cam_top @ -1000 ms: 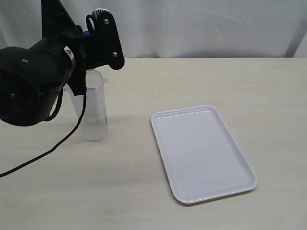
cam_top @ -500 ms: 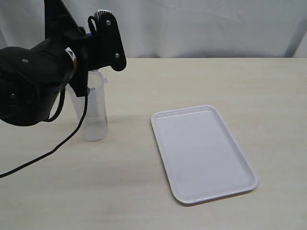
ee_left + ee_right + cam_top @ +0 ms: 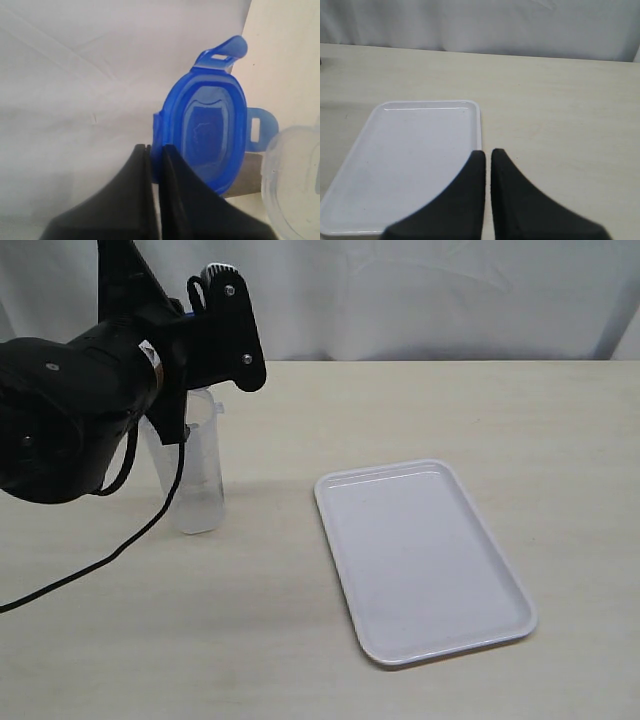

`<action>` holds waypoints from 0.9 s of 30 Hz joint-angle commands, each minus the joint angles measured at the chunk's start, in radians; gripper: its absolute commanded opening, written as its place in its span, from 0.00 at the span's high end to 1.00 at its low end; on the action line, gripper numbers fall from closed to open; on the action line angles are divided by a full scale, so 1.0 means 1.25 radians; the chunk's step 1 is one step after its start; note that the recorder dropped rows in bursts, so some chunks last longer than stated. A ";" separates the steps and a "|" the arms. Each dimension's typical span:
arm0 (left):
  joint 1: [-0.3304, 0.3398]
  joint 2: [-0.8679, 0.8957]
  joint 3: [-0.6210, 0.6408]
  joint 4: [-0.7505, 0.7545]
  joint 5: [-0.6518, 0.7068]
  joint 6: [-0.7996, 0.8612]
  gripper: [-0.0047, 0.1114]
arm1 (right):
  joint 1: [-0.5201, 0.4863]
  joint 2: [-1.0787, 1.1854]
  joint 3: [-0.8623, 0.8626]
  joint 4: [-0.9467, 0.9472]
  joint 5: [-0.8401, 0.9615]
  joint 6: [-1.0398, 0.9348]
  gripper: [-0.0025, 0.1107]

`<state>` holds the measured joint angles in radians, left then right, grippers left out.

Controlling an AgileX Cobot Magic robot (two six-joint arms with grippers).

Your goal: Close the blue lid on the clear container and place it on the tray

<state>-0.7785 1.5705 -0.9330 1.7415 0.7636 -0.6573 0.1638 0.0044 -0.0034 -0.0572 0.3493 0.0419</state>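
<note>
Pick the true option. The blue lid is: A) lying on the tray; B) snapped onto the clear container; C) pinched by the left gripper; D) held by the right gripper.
C: the left gripper pinches the blue lid at its edge, beside the open clear container.

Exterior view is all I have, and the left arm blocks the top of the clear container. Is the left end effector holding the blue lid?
Observer: Yes. The left wrist view shows the left end effector shut on the edge of the blue lid.
Operator: Is the lid seated on the clear container?
Observer: No. In the left wrist view the container's open mouth sits beside the lid, uncovered, and the lid's tabs stick outward.
Operator: And the other arm? I can't see it.
Observer: The right wrist view shows the right end effector shut, holding nothing, facing the tray.
</note>
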 commanded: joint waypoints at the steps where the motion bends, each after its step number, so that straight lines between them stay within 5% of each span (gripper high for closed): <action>1: 0.000 -0.002 0.000 0.002 0.059 0.019 0.96 | 0.002 -0.004 0.003 -0.001 -0.003 -0.001 0.94; 16: 0.010 -0.003 0.002 0.002 0.094 0.047 0.96 | 0.002 -0.004 0.003 -0.001 -0.003 -0.001 0.94; 27: -0.039 -0.003 0.043 0.002 0.150 0.071 0.96 | 0.002 -0.004 0.003 -0.001 -0.003 -0.001 0.94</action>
<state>-0.8097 1.5705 -0.8840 1.7438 0.9113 -0.5593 0.1638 0.0044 -0.0034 -0.0572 0.3493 0.0419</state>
